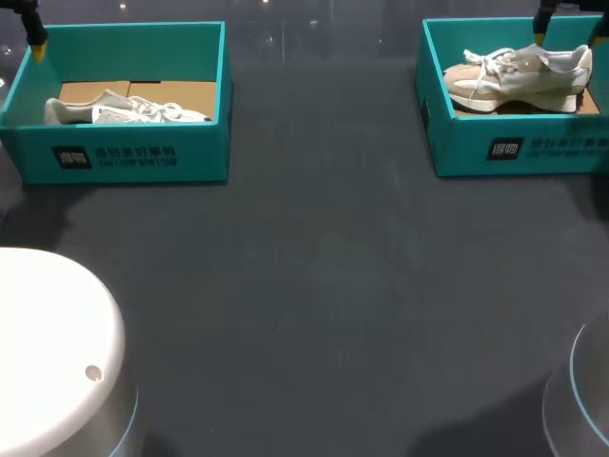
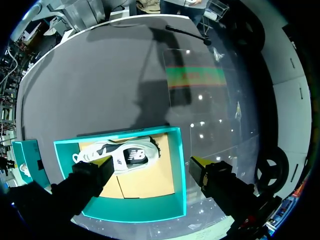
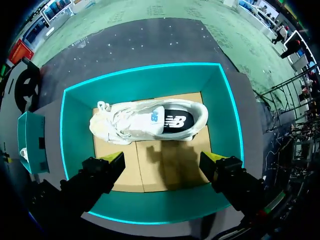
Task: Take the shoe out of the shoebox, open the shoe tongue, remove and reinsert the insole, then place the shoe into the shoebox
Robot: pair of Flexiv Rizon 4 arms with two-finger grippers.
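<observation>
Seen from the head view, the dark table (image 1: 324, 286) lay open across its whole middle, a broad bare stretch between the two boxes. The left shoebox (image 1: 124, 164) stood at 10 o'clock and the right shoebox (image 1: 447, 143) at 2 o'clock, well apart, both teal and lidless, and the right one ran out past the view's edge. The left arm's white housing (image 1: 48, 352) filled the 7 o'clock corner and the right arm's housing (image 1: 582, 395) the 5 o'clock corner.

The left shoe (image 1: 124, 111), a white sneaker, stood upright on the cardboard liner (image 1: 181, 93) of the left box, against the near wall. The right shoe (image 1: 519, 78), cream and tan with white laces, stood upright in the right box.

The left gripper (image 2: 151, 166) hung above its box with fingers spread wide: one over the shoe's toe end, the other outside the box wall. The right gripper (image 3: 162, 160) was likewise spread, both fingers over bare cardboard inside the walls, with the shoe just ahead of them and nothing pinched.

Each box carried a white logo and a line of print on its near wall. The right shoe had a black insole with a white mark.
</observation>
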